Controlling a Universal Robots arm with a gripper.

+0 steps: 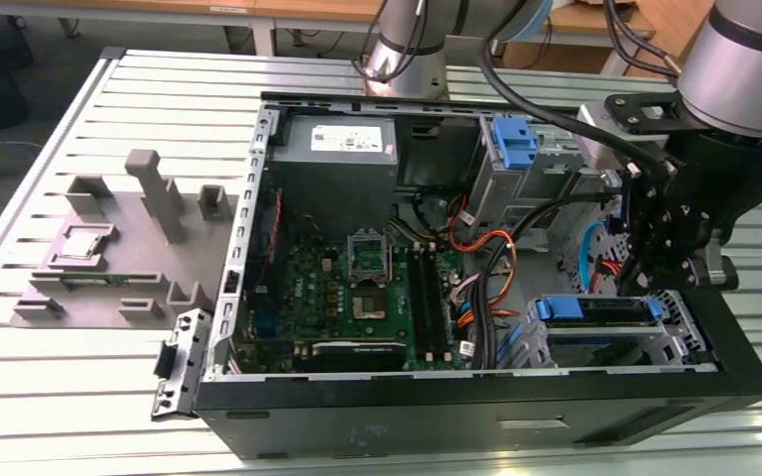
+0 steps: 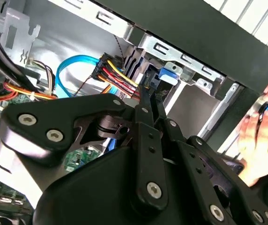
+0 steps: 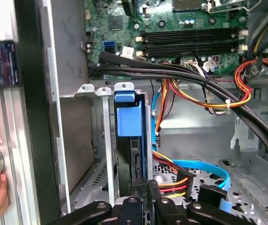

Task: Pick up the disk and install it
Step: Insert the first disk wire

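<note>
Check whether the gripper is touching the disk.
Cannot tell. In the first wrist view the gripper reaches the edge of the disk, but neither contact nor a gap is plain there.

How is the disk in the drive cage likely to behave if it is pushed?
The disk looks like a rigid slab, so probably stiff. It sits between metal cage walls, so it would likely slide, not tip. Its blue plastic bracket may flex slightly.
</note>
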